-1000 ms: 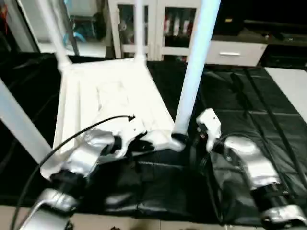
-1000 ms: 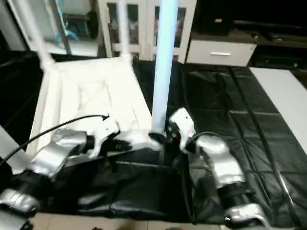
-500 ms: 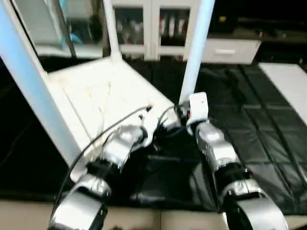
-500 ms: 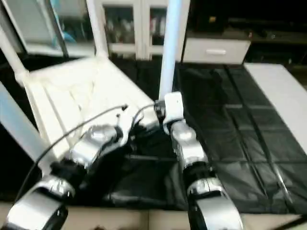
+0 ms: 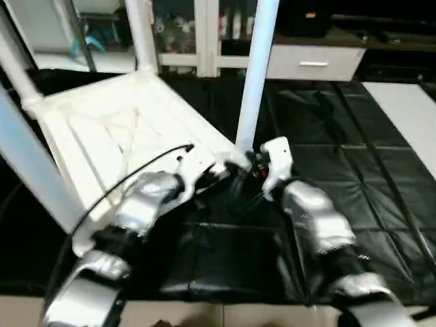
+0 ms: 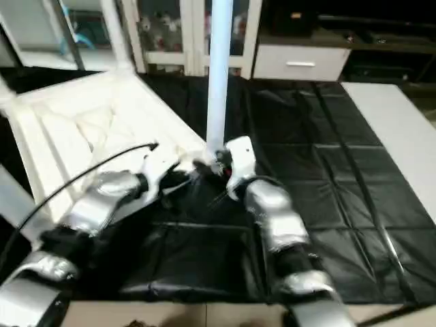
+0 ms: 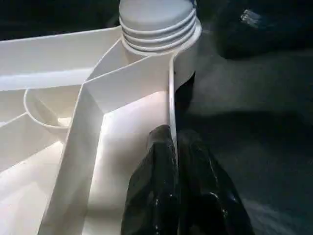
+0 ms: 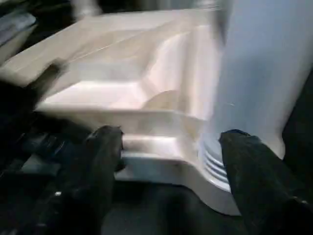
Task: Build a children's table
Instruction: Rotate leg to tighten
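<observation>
Left gripper point(image 7: 175, 147) pinching tabletop point(image 7: 58, 58) rim; right gripper point(image 8: 168, 142) seemingly agape.

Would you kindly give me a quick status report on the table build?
Left gripper shut on tabletop rim. Right gripper open around near-corner leg base. Four legs standing in sockets. Nothing in the way.

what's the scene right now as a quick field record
tabletop: white tabletop, ribbed underside up, on the black-covered table
legs: four legs upright in the corner sockets
near leg: leg in the corner by the grippers
left gripper: left gripper shut on the tabletop's edge wall
right gripper: right gripper open, fingers either side of the near corner socket
</observation>
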Robot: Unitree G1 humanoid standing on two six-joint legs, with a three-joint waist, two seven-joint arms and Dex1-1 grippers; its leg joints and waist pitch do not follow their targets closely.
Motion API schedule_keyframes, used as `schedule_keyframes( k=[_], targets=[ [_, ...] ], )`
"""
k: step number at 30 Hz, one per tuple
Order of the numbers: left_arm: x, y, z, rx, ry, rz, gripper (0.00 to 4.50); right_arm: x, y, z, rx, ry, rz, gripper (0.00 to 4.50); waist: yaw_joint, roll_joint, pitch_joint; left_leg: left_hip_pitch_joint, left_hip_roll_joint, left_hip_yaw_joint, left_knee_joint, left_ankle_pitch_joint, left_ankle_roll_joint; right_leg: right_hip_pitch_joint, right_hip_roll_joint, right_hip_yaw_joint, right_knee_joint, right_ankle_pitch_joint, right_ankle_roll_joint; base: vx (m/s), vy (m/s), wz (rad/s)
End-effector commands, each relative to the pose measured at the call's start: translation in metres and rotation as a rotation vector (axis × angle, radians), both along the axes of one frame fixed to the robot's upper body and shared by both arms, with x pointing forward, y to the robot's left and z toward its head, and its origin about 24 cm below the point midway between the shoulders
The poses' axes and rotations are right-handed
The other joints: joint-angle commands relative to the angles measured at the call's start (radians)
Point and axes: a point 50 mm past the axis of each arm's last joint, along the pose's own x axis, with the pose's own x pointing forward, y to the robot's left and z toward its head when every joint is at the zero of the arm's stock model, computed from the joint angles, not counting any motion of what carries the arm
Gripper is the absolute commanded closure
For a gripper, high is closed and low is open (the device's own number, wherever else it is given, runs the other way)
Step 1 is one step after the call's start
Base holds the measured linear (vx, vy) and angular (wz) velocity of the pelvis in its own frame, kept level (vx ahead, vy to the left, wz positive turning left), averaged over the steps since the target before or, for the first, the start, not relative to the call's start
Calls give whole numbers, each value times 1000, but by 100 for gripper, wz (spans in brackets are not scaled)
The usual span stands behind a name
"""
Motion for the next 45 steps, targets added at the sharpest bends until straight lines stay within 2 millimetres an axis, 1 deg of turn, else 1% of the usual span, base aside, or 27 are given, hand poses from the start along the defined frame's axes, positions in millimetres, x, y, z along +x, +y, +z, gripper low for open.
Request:
schedule_keyframes(
  k=[1,2,3,4,5,7,10,11,12,13,14,15,17,21,26,27,29,30,32,33,34,35,37,42,45],
  targets=[
    [-19,-10,0,-60,53,-223,450,-9,-13,10,-60,-37,152,107,11,-9,-62,15,42,-7,-57,-86,131,58,-51,42,-58,89,-283,0,0,0],
    [-23,-6,0,-57,76,-267,450,-14,-23,10,-98,-39,201,107,12,-9,-61,17,44,-5,-57,-91,128,55,-51,44,-59,86,-284,0,0,0],
    [-23,-6,0,-57,76,-267,450,-14,-23,10,-98,-39,201,107,15,-8,-58,18,43,-4,-60,-114,119,53,-49,44,-62,58,-282,0,0,0],
    [-30,-3,0,-57,116,-325,450,-20,-35,10,-149,-37,261,107,14,-10,-57,20,43,-3,-60,-121,113,51,-49,45,-63,42,-282,0,0,0],
    [-33,-2,0,-57,129,-344,450,-22,-39,10,-166,-35,279,107,22,-10,-55,23,45,-2,-62,-144,96,49,-49,46,-65,7,-282,0,0,0],
    [-41,1,-1,-44,166,-407,450,-29,-50,10,-221,-17,339,107,27,-10,-53,29,47,1,-64,-166,84,44,-48,48,-67,-20,-283,0,0,0],
    [-47,5,-2,-28,198,-447,450,-35,-58,10,-263,7,386,107,30,-12,-52,28,47,2,-66,-175,75,44,-48,49,-69,-44,-274,0,0,0],
    [-48,5,-2,-26,202,-451,450,-36,-58,9,-268,11,390,107,32,-12,-52,29,49,3,-67,-179,72,43,-48,50,-70,-54,-267,0,0,0],
    [-50,6,-3,-17,209,-459,450,-37,-61,8,-283,15,388,107,33,-13,-50,28,48,3,-68,-184,66,43,-49,51,-72,-73,-262,0,0,0],
    [-50,6,-3,-16,209,-460,450,-37,-61,8,-284,15,386,107,31,-14,-51,24,47,3,-69,-182,61,45,-49,51,-70,-76,-255,0,0,0],
    [-51,7,-4,-3,194,-454,450,-34,-60,6,-292,6,359,107,31,-15,-50,25,47,4,-69,-187,57,44,-49,52,-72,-80,-253,0,0,0],
    [-50,7,-4,0,186,-450,450,-34,-60,6,-292,6,359,107,28,-17,-50,23,45,3,-70,-191,52,45,-49,52,-73,-90,-248,0,0,0],
    [-48,8,-5,9,160,-430,450,-35,-57,5,-291,6,365,107,23,-18,-49,26,44,4,-69,-209,45,42,-48,54,-77,-118,-240,0,0,0],
    [-44,10,-6,35,142,-407,450,-36,-49,0,-316,11,411,107,22,-18,-49,27,44,5,-69,-217,41,39,-47,55,-79,-129,-235,0,0,0],
    [-46,11,-5,35,157,-415,450,-34,-46,-4,-340,13,417,107,21,-18,-50,26,44,6,-68,-210,39,39,-46,57,-76,-125,-235,0,0,0],
    [-46,11,-5,33,162,-416,450,-31,-44,-4,-338,10,407,107,21,-20,-51,26,44,6,-67,-205,42,39,-46,57,-76,-113,-237,0,0,0],
    [-47,11,-5,29,169,-416,450,-29,-43,-4,-330,8,396,107,19,-19,-52,25,43,6,-67,-198,45,39,-46,57,-73,-103,-245,0,0,0],
    [-47,11,-5,28,170,-416,450,-27,-42,-3,-319,9,388,107,19,-21,-52,26,43,7,-66,-194,47,39,-44,57,-72,-92,-246,0,0,0],
    [-48,11,-5,26,170,-416,450,-26,-42,-3,-314,12,386,134,20,-21,-51,26,43,7,-66,-193,51,40,-44,58,-72,-91,-246,0,0,0],
    [-48,11,-6,27,171,-415,450,-26,-42,-3,-317,14,393,134,20,-21,-51,27,44,7,-66,-196,51,39,-45,58,-72,-97,-245,0,0,0],
    [-48,12,-6,27,172,-414,450,-26,-42,-3,-318,16,398,150,19,-22,-51,26,43,7,-66,-197,50,40,-45,58,-73,-100,-244,0,0,0],
    [-48,12,-6,27,172,-413,450,-26,-42,-3,-318,17,399,150,20,-22,-51,27,43,8,-66,-200,49,39,-45,59,-74,-105,-245,0,0,0],
    [-48,12,-6,27,174,-412,450,-26,-42,-4,-316,18,403,169,19,-22,-51,27,43,7,-66,-201,49,39,-45,58,-73,-108,-245,0,0,0],
    [-49,13,-6,25,181,-412,450,-27,-42,-5,-303,24,412,174,18,-22,-52,28,44,7,-66,-202,46,39,-44,59,-72,-96,-246,0,0,0],
    [-49,13,-6,25,186,-414,450,-28,-41,-6,-297,31,421,175,18,-23,-54,27,43,8,-64,-186,53,40,-43,58,-70,-70,-251,0,0,0]
  ],
)
